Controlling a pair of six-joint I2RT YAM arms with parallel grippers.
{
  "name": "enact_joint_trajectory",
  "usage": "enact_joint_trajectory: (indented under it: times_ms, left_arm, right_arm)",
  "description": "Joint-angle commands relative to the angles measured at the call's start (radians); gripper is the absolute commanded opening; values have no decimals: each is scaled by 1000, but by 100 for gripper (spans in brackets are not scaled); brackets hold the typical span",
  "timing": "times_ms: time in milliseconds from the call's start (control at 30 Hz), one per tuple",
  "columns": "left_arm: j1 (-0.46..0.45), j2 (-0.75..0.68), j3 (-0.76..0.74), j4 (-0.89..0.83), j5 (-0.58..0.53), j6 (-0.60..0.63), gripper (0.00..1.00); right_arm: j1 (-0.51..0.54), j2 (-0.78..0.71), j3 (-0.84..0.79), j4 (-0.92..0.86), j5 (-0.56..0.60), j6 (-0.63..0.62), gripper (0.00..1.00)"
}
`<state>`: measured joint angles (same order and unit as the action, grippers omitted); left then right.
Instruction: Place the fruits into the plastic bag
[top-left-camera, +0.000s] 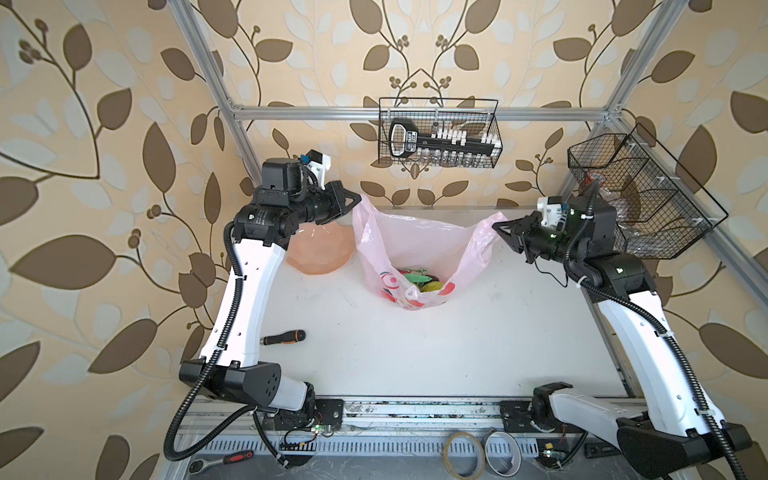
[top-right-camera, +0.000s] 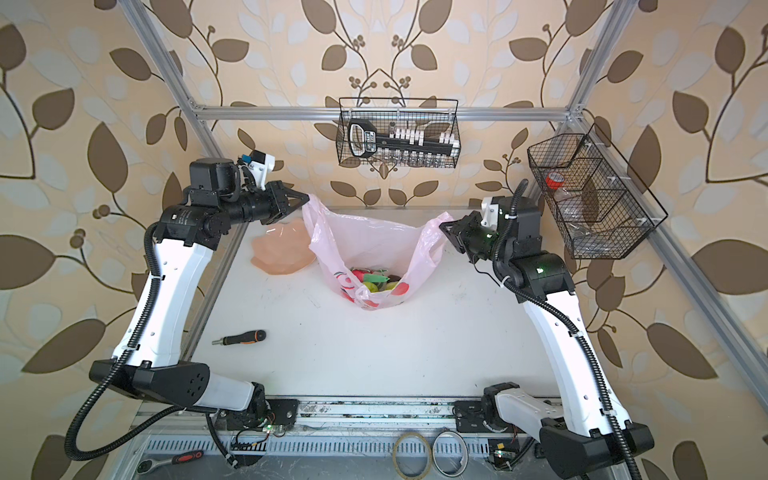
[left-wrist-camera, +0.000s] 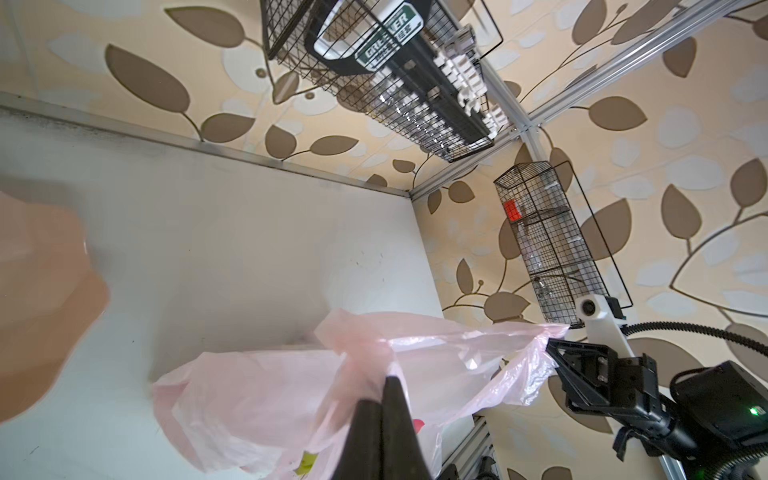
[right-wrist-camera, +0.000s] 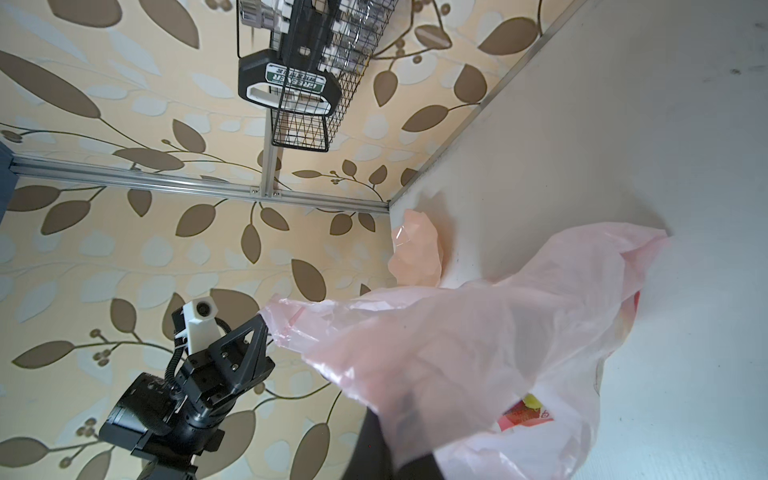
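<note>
A: Bag location?

B: The thin, crinkly, translucent pale-pink plastic bag (top-left-camera: 415, 243), printed with red fruit, is seen toward the back middle of the white tabletop (top-left-camera: 457, 345). Its bottom is rested on the surface. In both top views its mouth is stretched wide open between the two arms.

A: Left side?

B: The black left gripper (top-left-camera: 356, 199) is raised at the bag's left handle. In the left wrist view its fingers (left-wrist-camera: 386, 409) are seen pressed together, with pink film pinched between them.

A: Right side?

B: The black right gripper (top-left-camera: 496, 226) is placed at the right handle, its tip touching the plastic. In the right wrist view its own fingers are mostly covered by the bag. In the left wrist view its tips are seen drawn together on the bag's edge.

A: Fruit?

B: The small toy fruits (top-left-camera: 417, 277) are piled at the bottom inside the bag. Green, yellow, magenta and dark pieces are made out; the count cannot be told.

A: Anything else?

B: A peach-pink petal-edged plastic dish (top-left-camera: 320, 255) is set just beside the bag's left, partly under the left arm. A black-and-orange screwdriver (top-left-camera: 284, 336) is laid near that arm, well apart from the bag. One black wire basket (top-left-camera: 440, 160) is hung up behind the bag, and another wire basket (top-left-camera: 648, 208) is hung at the right side.
</note>
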<state>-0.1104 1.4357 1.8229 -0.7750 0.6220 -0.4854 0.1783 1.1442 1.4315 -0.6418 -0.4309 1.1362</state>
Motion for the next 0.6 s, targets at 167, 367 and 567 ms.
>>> enact_joint_trajectory:
  times_ms: [167, 367, 567]
  left_arm:
    - [-6, -48, -103, 77, 95, 15, 0]
    - [-14, -87, -240, 169, 154, 14, 0]
    - [-15, -162, -302, 232, 151, 22, 27]
  right_arm:
    - [-3, -9, -59, 38, -42, 9, 0]
    - [1, -21, -163, 85, -41, 10, 0]
    - [-4, -21, -163, 81, -60, -17, 26]
